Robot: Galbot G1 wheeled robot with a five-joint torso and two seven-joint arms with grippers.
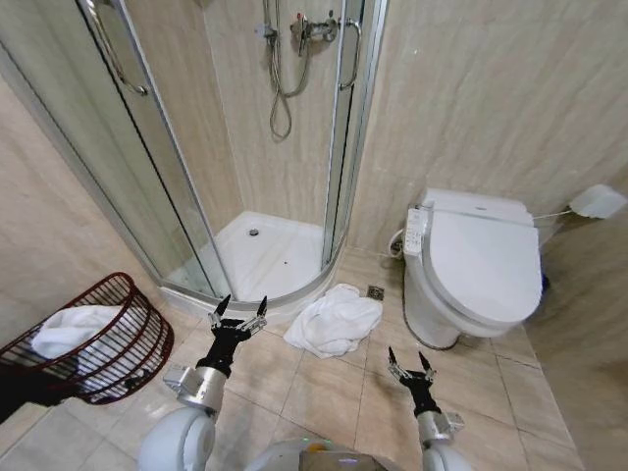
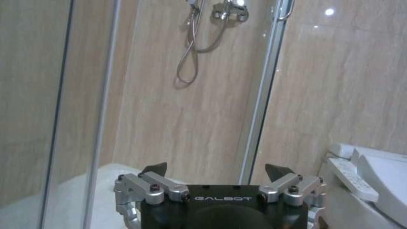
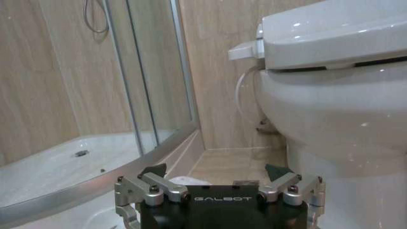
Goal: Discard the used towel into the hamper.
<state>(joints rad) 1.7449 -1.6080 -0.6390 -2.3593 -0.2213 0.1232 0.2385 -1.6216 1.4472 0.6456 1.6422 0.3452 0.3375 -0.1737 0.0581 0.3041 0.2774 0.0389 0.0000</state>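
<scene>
Two grippers, left [image 1: 240, 307] and right [image 1: 408, 361], spread wide and empty; crumpled white towel [image 1: 334, 320] on floor between, just ahead; hamper [image 1: 128, 324] beyond left gripper; risks: shallow pinch shedding cloth, trailing folds snagging the wire rim.

Glass shower stall [image 1: 196, 147] in corner, door open. White shower tray [image 1: 270, 257] on floor, small round drain [image 1: 253, 233] in it. Shower hose [image 1: 280, 88] hangs in loop from metal tap [image 1: 314, 29] on wall. White toilet [image 1: 476, 265] at right, lid shut, button panel [image 1: 415, 232] on its side. Small floor drain [image 1: 376, 292] between stall and toilet. Beige tile on walls and floor [image 1: 324, 392].
</scene>
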